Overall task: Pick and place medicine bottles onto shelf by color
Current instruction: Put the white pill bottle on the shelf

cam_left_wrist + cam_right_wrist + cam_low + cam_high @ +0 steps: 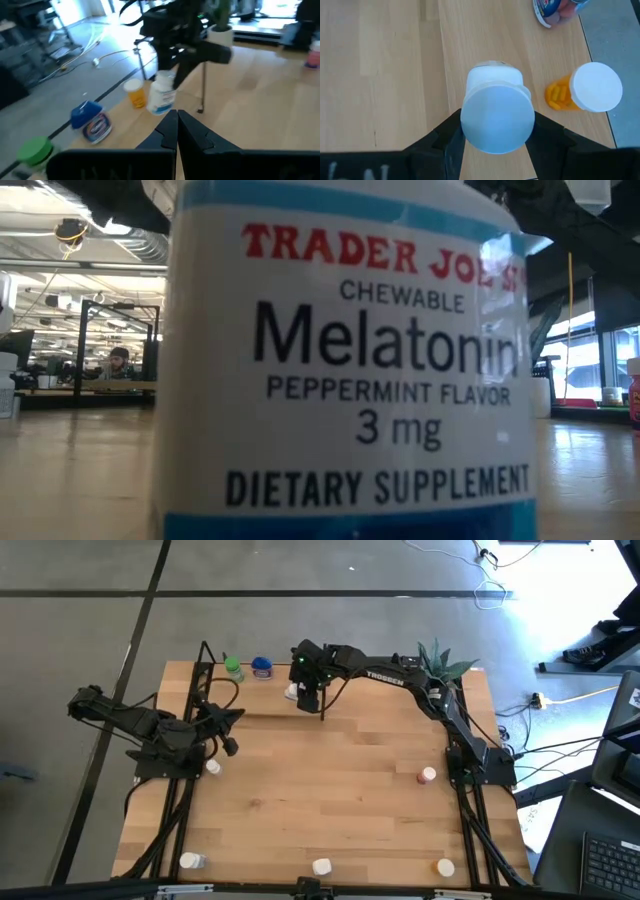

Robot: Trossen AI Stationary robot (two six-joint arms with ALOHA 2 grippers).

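My right gripper is over the shelf at the table's far side, shut on a white medicine bottle with a blue-banded label. Next to it stands an orange bottle with a white cap. A blue bottle stands upright and a green one stands farther left. Another white bottle stands right before the low camera and fills that view. My left gripper hovers shut at the table's left with nothing in it. My right gripper pinches the white bottle between its two fingers, one on each side of the white cap. The fingers slant down from above. The bottle hangs tilted below them, its base close to the shelf board; I cannot tell if it touches.
A thin black shelf post stands just right of the held bottle. A potted plant is at the far right corner. More bottles lie scattered: a white one, a pink-capped one, and three along the near edge.
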